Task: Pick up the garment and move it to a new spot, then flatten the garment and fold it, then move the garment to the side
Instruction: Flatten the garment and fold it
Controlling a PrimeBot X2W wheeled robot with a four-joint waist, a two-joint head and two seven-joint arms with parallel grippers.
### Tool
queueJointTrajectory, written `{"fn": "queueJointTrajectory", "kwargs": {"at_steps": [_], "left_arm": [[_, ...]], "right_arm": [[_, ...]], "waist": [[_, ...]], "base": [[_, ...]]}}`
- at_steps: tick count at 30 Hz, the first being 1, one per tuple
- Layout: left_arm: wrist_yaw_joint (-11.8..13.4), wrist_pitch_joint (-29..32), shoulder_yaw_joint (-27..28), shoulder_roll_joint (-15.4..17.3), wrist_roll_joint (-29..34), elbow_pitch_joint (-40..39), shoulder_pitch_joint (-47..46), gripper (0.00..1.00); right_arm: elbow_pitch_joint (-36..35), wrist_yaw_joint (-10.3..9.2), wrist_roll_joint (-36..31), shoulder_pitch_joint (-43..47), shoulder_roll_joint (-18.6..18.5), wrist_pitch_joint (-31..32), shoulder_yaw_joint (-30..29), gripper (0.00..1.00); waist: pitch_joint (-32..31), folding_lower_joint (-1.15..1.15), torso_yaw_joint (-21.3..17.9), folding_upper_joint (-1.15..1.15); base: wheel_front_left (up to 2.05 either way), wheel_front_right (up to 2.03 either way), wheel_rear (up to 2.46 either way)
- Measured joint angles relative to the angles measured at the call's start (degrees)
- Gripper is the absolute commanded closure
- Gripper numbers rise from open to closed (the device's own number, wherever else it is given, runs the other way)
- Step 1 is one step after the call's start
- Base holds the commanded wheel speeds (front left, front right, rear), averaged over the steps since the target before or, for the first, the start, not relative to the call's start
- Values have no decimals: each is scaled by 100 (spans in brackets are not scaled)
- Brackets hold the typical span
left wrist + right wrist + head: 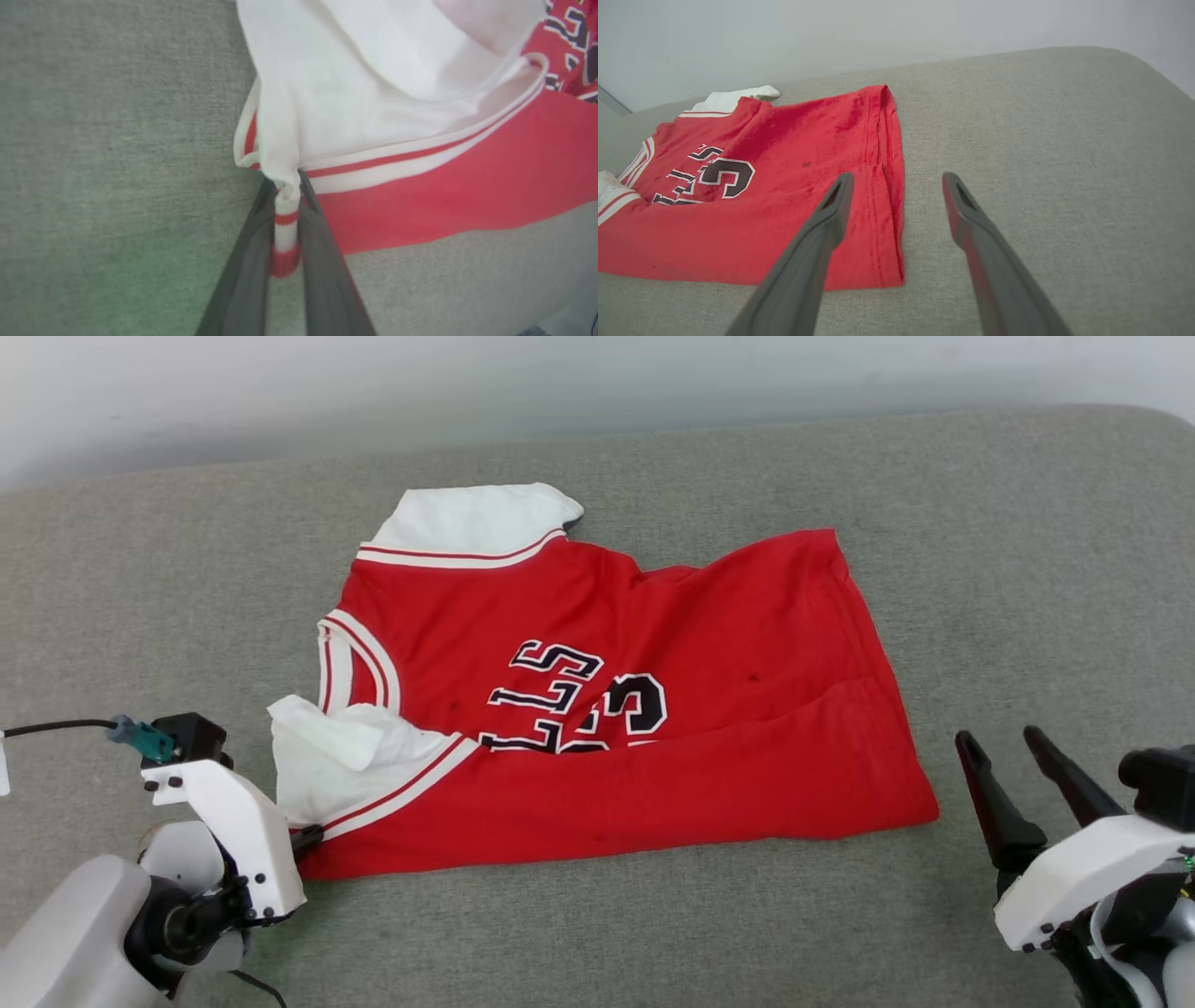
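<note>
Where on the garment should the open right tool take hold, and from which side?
Probably the near hem corner of the garment, from the robot's right: that edge lies flat and free toward the right tool, and it mirrors the left tool's pinch on the sleeve trim.

The garment (709, 709) is matt cloth, the upholstery (1027, 569) coarse-woven fabric.
</note>
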Motion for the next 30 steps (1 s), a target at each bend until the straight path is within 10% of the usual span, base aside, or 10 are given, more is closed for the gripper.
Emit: {"fn": "queueJointTrajectory", "kwargs": {"at_steps": [11, 23, 24, 25, 30], "left_arm": [[81, -444, 44, -79, 269, -798, -142, 100], [179, -495, 9, -81, 401, -1402, -291, 100], [179, -511, 11, -80, 398, -1405, -278, 100], [180, -510, 13, -81, 381, -1404, -260, 100], [188, -570, 45, -111, 311, -1401, -181, 100]], "right_arm": [[757, 0, 728, -694, -446, 2865, -155, 0], [1579, -5, 903, -1513, -300, 3865, -15, 3], [1605, -11, 970, -1544, -320, 3902, 11, 70], [1616, -12, 1040, -1562, -322, 3923, 20, 100], [1629, -9, 1174, -1575, -300, 3893, 224, 100]], "waist": [[43, 1, 388, 0], [527, 1, 769, 0], [536, 1, 777, 0], [534, 1, 777, 0], [441, 1, 755, 0]], "base": [[0, 0, 0], [0, 0, 0], [0, 0, 0], [0, 0, 0], [0, 0, 0]]}}
